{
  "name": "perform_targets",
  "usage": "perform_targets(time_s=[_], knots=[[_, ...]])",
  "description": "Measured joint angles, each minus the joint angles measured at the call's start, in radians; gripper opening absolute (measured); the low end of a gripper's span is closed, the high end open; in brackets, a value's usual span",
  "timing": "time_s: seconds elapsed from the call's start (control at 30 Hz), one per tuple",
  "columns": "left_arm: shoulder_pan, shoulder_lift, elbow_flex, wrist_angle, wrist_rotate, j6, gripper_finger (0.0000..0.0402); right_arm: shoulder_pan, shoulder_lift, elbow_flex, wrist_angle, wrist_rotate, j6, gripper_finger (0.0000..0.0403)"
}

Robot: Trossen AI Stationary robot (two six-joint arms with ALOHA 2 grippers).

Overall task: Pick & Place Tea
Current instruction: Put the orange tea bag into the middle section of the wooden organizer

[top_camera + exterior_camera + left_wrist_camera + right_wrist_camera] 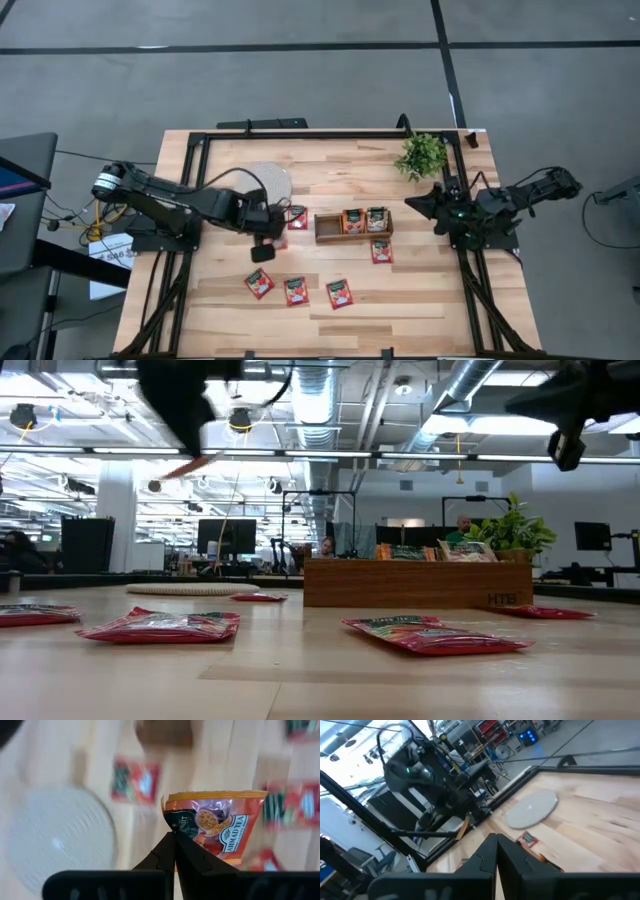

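Bright, even overhead lighting; the left wrist background is blurred, perhaps by motion.

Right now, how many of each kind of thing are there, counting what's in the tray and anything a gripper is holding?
Tea sachets: 8 (5 loose on the table, 2 in the wooden tray, 1 pinched in the left gripper)
wooden tray: 1
White disc: 1
Plant: 1
Total: 11
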Motion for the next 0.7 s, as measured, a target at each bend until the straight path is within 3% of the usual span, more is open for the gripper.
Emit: perform_targets(time_s=[0.4,0.57,0.7], knots=[[0.094,0.235,0.402,0.025,-0.127,0.261,0.0000,-0.069,0.389,0.000,0.389,-0.141,-0.010,0.0006],[0.095,0.373,0.573,0.034,-0.153,0.366,0.0000,-0.119,0.500,0.001,0.530,-0.215,-0.010,0.0056],[0.095,0.466,0.690,0.038,-0.156,0.424,0.0000,-0.164,0.572,0.044,0.536,-0.271,-0.029,0.0103]])
